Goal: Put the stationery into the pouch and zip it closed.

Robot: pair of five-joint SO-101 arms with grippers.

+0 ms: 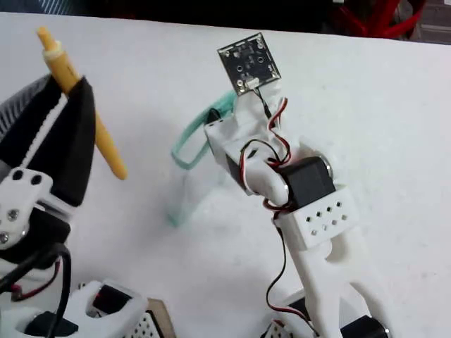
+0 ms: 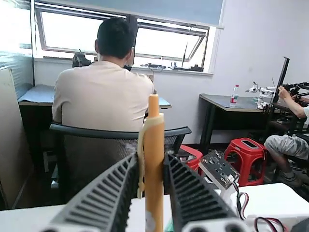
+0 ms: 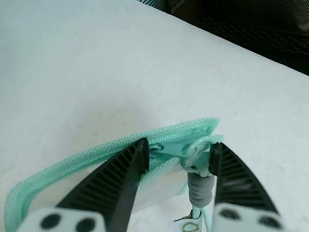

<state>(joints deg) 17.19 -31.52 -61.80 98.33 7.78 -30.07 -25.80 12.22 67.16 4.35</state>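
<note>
Jaws: left on pen (image 2: 153,159), right on pouch (image 3: 96,152)

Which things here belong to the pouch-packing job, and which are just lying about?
Job: orange pen, held in the left hand; mint zip pouch, at the right hand.
Lying about: red stools, bottle, office chair.

high: down over table (image 1: 141,56) | left wrist: level, roomward | right wrist: close, downward | high/right share pouch (image 1: 176,150)

Left hand (image 2: 152,162) clamped; right hand (image 3: 177,149) low.
</note>
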